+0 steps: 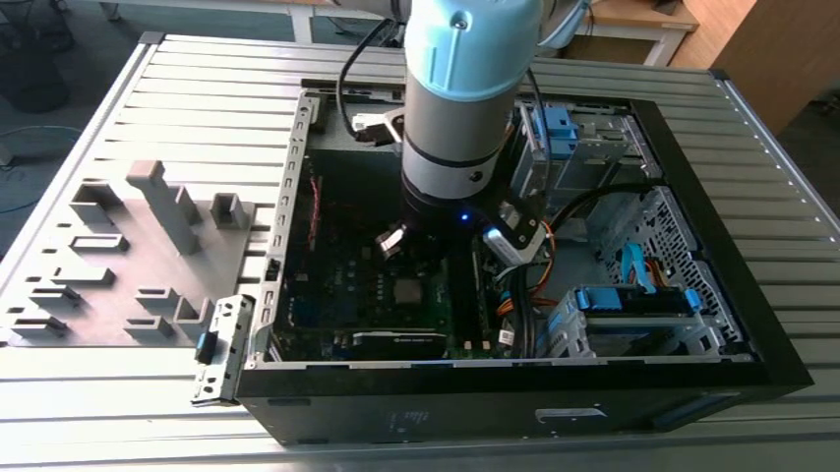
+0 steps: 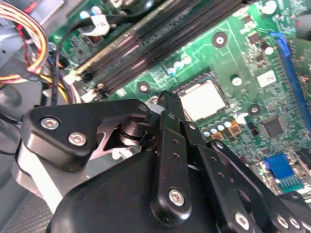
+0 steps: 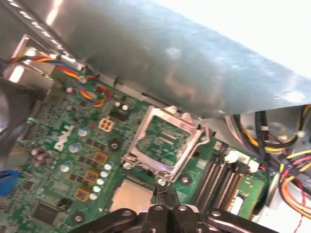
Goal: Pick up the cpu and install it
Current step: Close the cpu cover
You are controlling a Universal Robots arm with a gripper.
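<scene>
The black links of the hand (image 2: 165, 99) loom closest in the second wrist view. Its two fingers (image 2: 166, 126) are drawn together to one narrow tip with nothing gripped between them. That tip hangs low over the green motherboard (image 2: 252, 73), inside the open computer case (image 1: 499, 393).

The cpu (image 2: 201, 100) lies flat in its socket on the board, silvery top up, just beside the tip and not held. In the first wrist view the hand (image 3: 164, 190) points at the edge of the metal socket frame (image 3: 165, 138), which stands tilted open on the far side of the cpu (image 3: 130, 196). I cannot tell whether tip and frame touch.

Black memory slots (image 2: 160, 39) run past the socket, with bundled coloured wires (image 3: 90, 90) near the case wall.

In the exterior view the arm (image 1: 459, 98) reaches straight down into the case, which lies on its side on the ribbed table (image 1: 197, 88). Grey tray blocks (image 1: 145, 246) sit on the table at the exterior view's left, well apart from the hand.
</scene>
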